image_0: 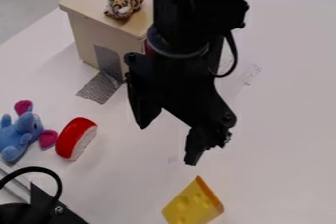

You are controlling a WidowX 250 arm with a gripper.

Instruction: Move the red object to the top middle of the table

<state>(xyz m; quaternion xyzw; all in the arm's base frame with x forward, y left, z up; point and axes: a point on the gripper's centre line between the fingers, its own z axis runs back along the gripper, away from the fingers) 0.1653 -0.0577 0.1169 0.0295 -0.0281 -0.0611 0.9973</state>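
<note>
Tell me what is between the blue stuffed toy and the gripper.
In the camera view, the red object lies between the blue stuffed toy and the gripper, with white tabletop from there toward the gripper.

Got 2 plushies (25, 130), 1 box (85, 3), 1 wedge (190, 205) (yel.) & 1 red obj. (70, 135)

I identify the task item as a red round-edged object (71, 134) with a pale, mottled flat face. I observe it resting on its curved red side on the white desk (125, 183), in the left part of the camera view. The pale face points toward the lower right; the red side faces upper left. Immediately to its left is a blue plush toy (18, 134); I cannot determine whether the two are in contact.
</note>
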